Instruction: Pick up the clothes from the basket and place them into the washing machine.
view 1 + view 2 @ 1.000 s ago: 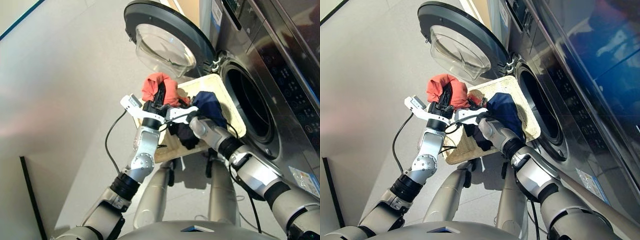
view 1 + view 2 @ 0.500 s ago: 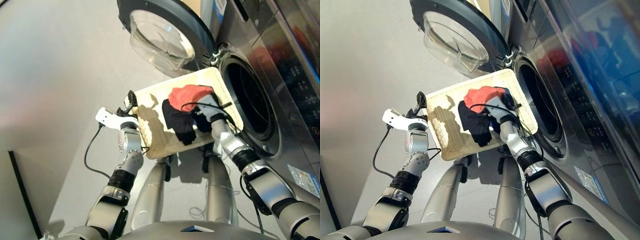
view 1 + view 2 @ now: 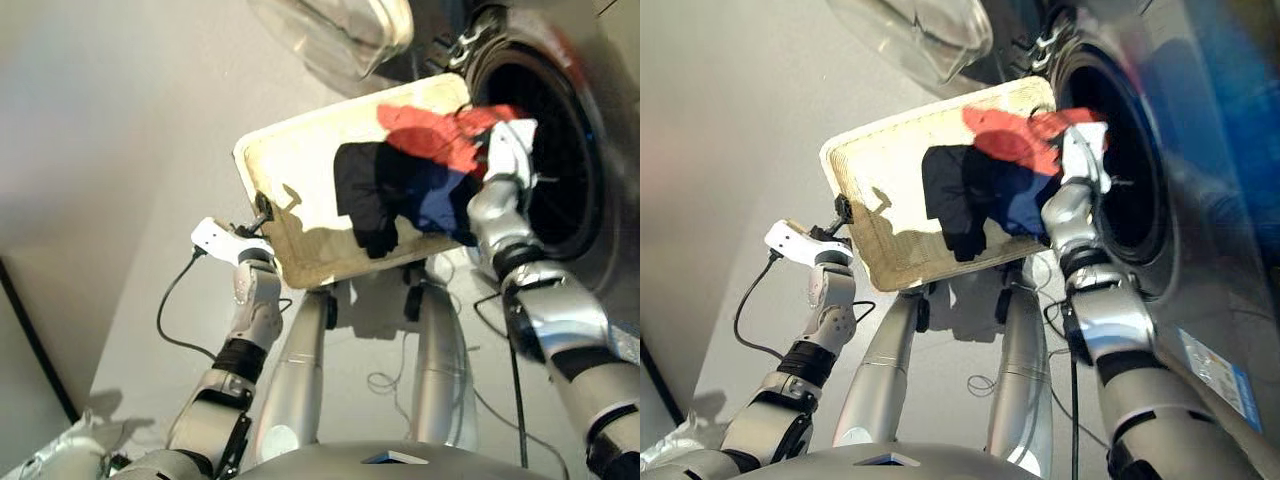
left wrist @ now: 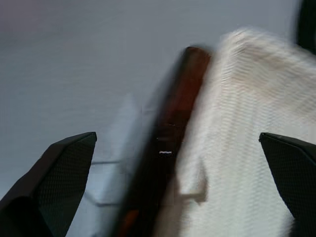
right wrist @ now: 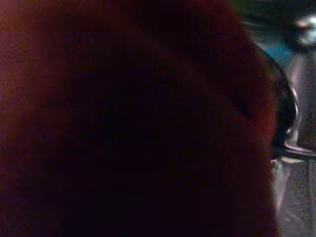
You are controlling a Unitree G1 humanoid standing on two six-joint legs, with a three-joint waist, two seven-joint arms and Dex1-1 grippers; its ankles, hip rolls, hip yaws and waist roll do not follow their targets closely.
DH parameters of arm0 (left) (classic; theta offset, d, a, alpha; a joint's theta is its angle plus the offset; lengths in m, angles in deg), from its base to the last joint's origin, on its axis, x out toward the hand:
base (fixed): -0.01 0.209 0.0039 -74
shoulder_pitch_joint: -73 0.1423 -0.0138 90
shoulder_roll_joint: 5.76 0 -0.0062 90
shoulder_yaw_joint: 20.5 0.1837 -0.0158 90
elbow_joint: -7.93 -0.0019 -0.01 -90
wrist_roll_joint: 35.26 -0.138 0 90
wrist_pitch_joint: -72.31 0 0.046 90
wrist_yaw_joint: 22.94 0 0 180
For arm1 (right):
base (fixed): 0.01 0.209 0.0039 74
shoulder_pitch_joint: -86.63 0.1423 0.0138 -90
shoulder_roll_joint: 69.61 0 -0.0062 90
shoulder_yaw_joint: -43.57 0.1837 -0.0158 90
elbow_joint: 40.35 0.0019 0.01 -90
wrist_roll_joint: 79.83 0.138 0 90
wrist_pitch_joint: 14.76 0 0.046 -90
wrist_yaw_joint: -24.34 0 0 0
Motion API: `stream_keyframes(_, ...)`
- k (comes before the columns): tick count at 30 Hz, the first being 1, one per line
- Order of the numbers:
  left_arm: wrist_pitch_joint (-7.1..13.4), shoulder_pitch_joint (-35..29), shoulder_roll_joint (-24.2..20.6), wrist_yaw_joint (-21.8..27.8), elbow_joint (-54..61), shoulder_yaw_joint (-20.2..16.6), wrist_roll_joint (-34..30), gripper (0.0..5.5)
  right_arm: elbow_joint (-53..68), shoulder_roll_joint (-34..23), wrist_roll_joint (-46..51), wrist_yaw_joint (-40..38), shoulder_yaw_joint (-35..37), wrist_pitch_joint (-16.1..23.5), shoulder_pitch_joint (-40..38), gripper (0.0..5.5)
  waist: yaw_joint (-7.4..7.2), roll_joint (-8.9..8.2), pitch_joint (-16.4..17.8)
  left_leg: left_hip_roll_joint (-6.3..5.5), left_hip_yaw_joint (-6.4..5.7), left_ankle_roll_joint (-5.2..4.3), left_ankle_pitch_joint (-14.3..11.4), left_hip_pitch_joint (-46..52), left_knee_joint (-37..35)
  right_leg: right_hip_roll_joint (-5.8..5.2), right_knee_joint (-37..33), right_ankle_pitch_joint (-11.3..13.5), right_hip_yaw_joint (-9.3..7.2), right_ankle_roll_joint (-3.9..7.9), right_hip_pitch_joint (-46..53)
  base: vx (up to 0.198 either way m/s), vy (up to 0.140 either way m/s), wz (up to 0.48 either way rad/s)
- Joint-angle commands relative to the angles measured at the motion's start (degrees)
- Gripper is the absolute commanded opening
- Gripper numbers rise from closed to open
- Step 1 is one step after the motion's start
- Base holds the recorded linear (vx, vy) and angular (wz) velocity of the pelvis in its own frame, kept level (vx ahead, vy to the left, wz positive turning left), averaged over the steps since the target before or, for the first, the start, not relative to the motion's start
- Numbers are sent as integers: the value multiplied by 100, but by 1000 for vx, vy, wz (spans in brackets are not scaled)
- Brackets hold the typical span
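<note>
At the drum, my right claw carries the red garment, grip unseen; left claw released; push deep.

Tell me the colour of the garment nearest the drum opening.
Coral-red garment, clearest in the left eye view.

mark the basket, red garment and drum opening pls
basket (image 3: 290, 170): left eye view, bare woven floor
red garment (image 3: 425, 135): left eye view, middle of the cloth
drum opening (image 3: 1135, 190): right eye view, dark interior
</note>
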Motion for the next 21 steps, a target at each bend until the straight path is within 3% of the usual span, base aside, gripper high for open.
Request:
stream_keyframes(1, 195, 223, -334, 73, 341, -61, -78, 550, -171, -901, 716, -548, -184, 119, 293, 0, -29, 343, -135, -117, 149, 299, 78, -492, 284, 168, 206, 388, 138, 471, -394, 0, 0, 0)
stream_keyframes(6, 85, 391, -409, -23, 333, -19, 74, 550, -283, -1712, 1818, -1164, 294, 425, 540, 0, -139, 427, -86, -183, 220, 291, -11, -868, 682, 233, 583, 355, 225, 478, -813, 0, 0, 0)
stream_keyframes(7, 82, 380, -418, -23, 333, -3, 78, 550, -305, -1733, 1849, -1144, 299, 444, 538, 0, -119, 416, -101, -187, 226, 291, -24, -903, 711, 230, 615, 342, 233, 480, -852, 0, 0, 0)
stream_keyframes(10, 45, 553, -440, 0, 420, 35, 268, 550, -203, -2255, 1957, -1790, 263, 564, 592, 0, -245, 435, -97, -219, 264, 301, -61, -1148, 947, 282, 801, 351, 317, 476, -1118, 0, 0, 0)
stream_keyframes(12, 10, 590, -473, 7, 415, 70, 296, 550, -219, -2450, 2095, -1824, 345, 545, 560, 0, -296, 439, -105, -237, 279, 301, -85, -1289, 1062, 297, 878, 338, 335, 475, -1229, 0, 0, 0)
stream_keyframes(20, 190, 337, -509, 77, 226, 235, 209, 550, 251, -1884, 1867, -1446, -162, 840, 844, 0, -315, 427, -145, -210, 353, 286, -103, -1425, 1206, 320, 965, 393, 419, 480, -1353, 0, 0, 0)
stream_keyframes(21, 224, 301, -527, 84, 204, 198, 191, 550, 308, -1844, 1870, -1191, -307, 857, 872, 30, -305, 415, -152, -205, 349, 271, -87, -1430, 1210, 311, 975, 393, 421, 479, -1345, 0, 0, 0)
